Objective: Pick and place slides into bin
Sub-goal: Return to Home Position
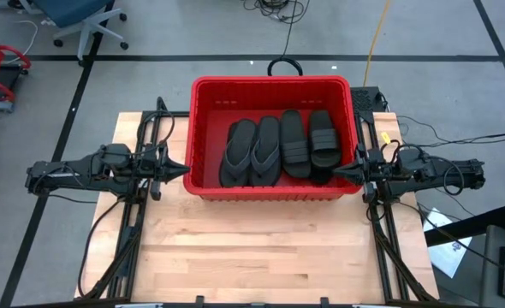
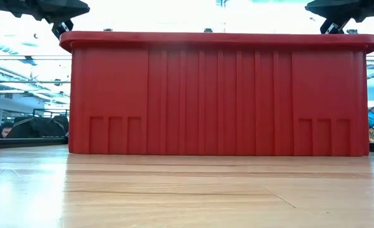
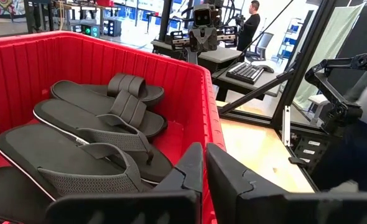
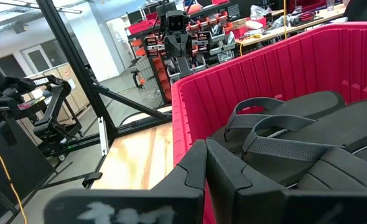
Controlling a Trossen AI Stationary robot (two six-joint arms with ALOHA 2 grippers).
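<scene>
The red bin (image 1: 203, 94) stands on the far middle of the wooden table; the low view shows its near wall (image 2: 212, 95). Several black slides lie in the bin: two thong flip-flops (image 1: 251, 152) on the left and two band-strap slides (image 1: 308, 144) on the right, the outer ones on top of further dark slides. They also show in the left wrist view (image 3: 102, 124) and the right wrist view (image 4: 295, 137). My left gripper (image 1: 185, 168) is shut and empty just above the bin's left rim (image 3: 209, 93). My right gripper (image 1: 338, 171) is shut and empty just above the bin's right rim (image 4: 178, 93).
Bare tabletop (image 1: 261, 248) lies between the bin and the table's near edge. Black arm mounts and cables run along the table's left side (image 1: 133, 231) and right side (image 1: 385, 239). A person (image 3: 250, 22) stands far off in the room.
</scene>
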